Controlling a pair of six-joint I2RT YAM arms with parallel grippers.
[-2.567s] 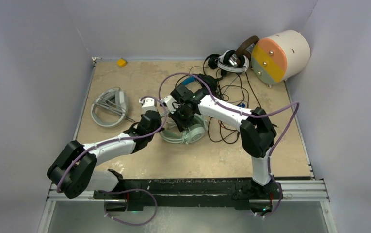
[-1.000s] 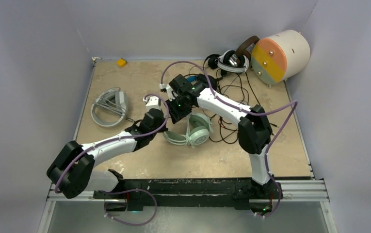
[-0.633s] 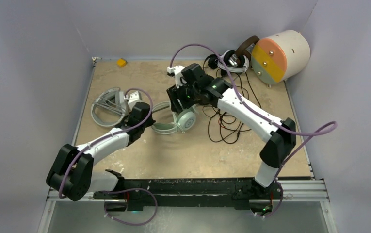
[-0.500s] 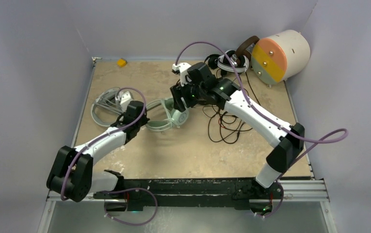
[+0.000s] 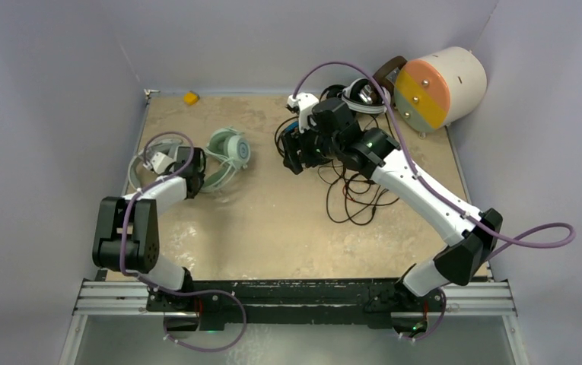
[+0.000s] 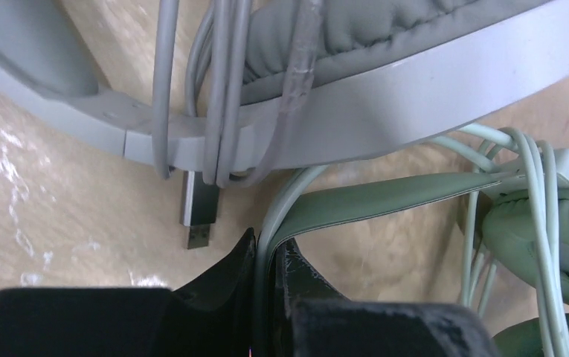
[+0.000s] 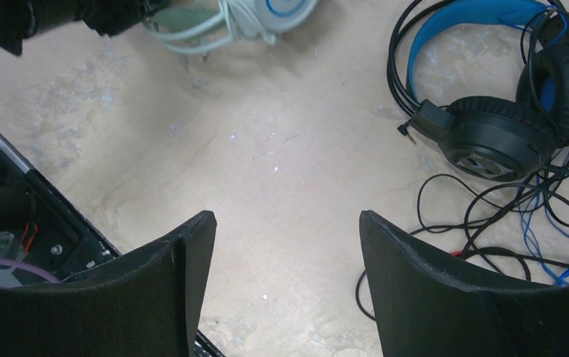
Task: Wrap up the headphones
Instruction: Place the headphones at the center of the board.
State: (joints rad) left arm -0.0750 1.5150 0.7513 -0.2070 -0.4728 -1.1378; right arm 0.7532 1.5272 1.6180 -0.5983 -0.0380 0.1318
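Note:
My left gripper [image 5: 193, 166] is shut on the thin headband of the mint-green headphones [image 5: 227, 151], at the table's far left. In the left wrist view the jaws pinch that headband [image 6: 385, 199] edge-on, and the mint cable lies wound by the ear cup [image 6: 538, 234]. Just beyond lie the white-grey headphones [image 6: 415, 97] with their cable wrapped round the band and a USB plug [image 6: 198, 216] hanging free. My right gripper [image 7: 285, 249] stands open and empty above bare table. The black headphones with the blue headband [image 7: 489, 134] lie to its right, cable loose.
A tangle of black cables [image 5: 352, 194] spreads across the table's middle right. Black-and-white headphones [image 5: 364, 95] and a brown headband [image 5: 386, 70] lie at the back beside the big cream cylinder [image 5: 440, 85]. A small yellow block [image 5: 190, 97] sits at the back left.
My left gripper has dragged the mint-green headphones left and back, up against the white-grey pair. My right gripper has opened and risen well above the table.

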